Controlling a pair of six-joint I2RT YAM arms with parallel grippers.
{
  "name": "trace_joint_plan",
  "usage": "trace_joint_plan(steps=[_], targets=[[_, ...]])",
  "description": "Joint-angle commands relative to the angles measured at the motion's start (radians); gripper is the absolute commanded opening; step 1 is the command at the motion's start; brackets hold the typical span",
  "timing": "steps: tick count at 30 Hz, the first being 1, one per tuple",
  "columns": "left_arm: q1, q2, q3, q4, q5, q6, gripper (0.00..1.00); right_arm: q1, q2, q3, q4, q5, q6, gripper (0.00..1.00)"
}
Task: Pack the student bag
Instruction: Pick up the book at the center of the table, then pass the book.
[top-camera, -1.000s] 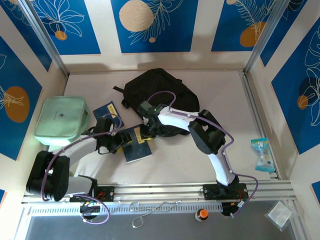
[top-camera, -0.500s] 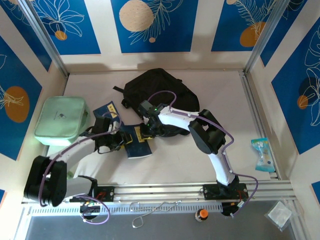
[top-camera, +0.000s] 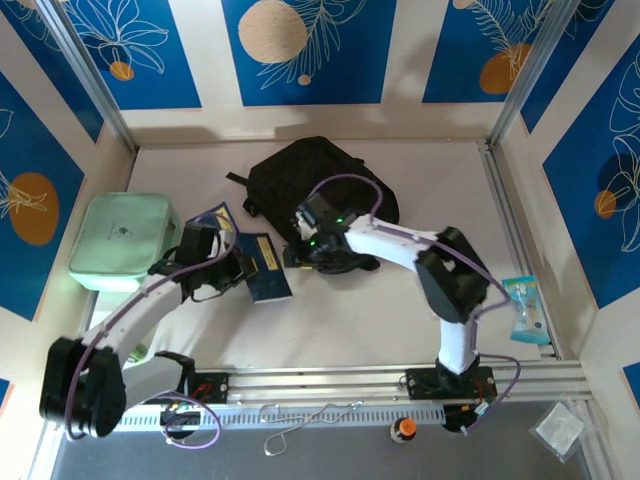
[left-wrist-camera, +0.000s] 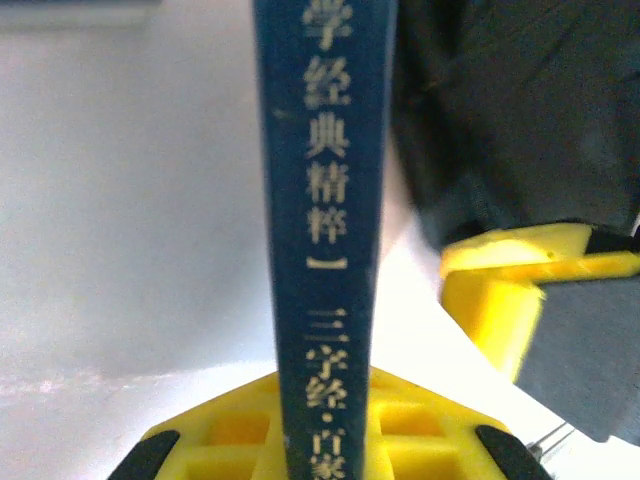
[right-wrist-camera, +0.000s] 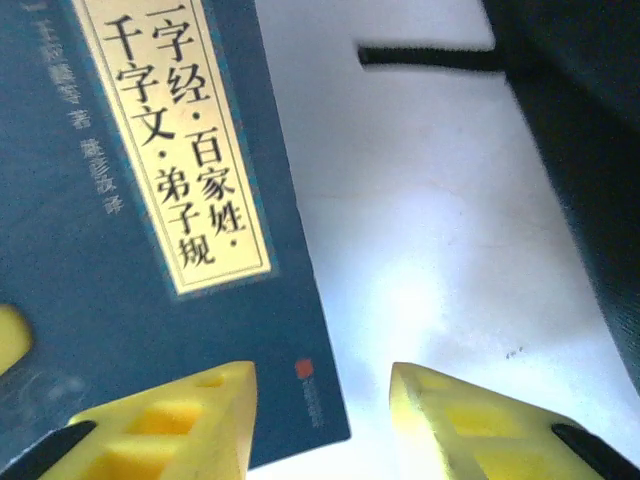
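Note:
The student bag (top-camera: 320, 178), a black soft backpack, lies at the back middle of the table. A dark blue book (top-camera: 268, 270) with a cream title label is held up just in front of it. My left gripper (top-camera: 234, 270) is shut on the book's left edge, and the book's spine (left-wrist-camera: 325, 200) runs up between the jaws of my left gripper (left-wrist-camera: 325, 425). My right gripper (top-camera: 298, 252) hovers at the book's right side, by the bag's front edge. In the right wrist view my right gripper (right-wrist-camera: 320, 400) stands open over the book's corner (right-wrist-camera: 150, 200), holding nothing.
A second blue book (top-camera: 214, 220) lies under my left arm, beside a mint-green zip case (top-camera: 124, 240) at the far left. A black bag strap (right-wrist-camera: 420, 57) lies on the table. A snack packet (top-camera: 525, 308) sits by the right rail.
My left gripper has shut on the book and drawn it a little left and back. My right gripper has opened, let go of the book and shifted towards the bag.

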Motion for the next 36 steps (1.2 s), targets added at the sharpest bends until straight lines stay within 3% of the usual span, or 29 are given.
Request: trace_joint_plan(steps=[1,8,13,17,22,27,36], targets=[[0.002,-0.066,0.051,0.062,-0.051,-0.067,0.00,-0.053,-0.160,-0.090,0.206,-0.091,0.039,0.49],[-0.059,0.028,0.093,0.505,-0.135,-0.344,0.00,-0.251,-0.371,-0.346,0.532,-0.256,0.318,0.76],[-0.123,0.179,0.195,0.731,-0.181,-0.465,0.00,-0.318,-0.376,-0.430,0.723,-0.323,0.539,0.88],[-0.173,0.275,0.273,0.799,-0.235,-0.510,0.00,-0.333,-0.325,-0.472,0.947,-0.335,0.724,0.94],[-0.195,0.381,0.306,0.918,-0.267,-0.619,0.00,-0.327,-0.252,-0.457,1.170,-0.291,0.878,0.95],[-0.206,0.445,0.322,0.989,-0.238,-0.688,0.00,-0.303,-0.242,-0.407,1.079,-0.219,0.833,0.90],[-0.208,0.465,0.266,1.075,-0.188,-0.733,0.00,-0.315,-0.212,-0.362,0.973,-0.148,0.752,0.69]])
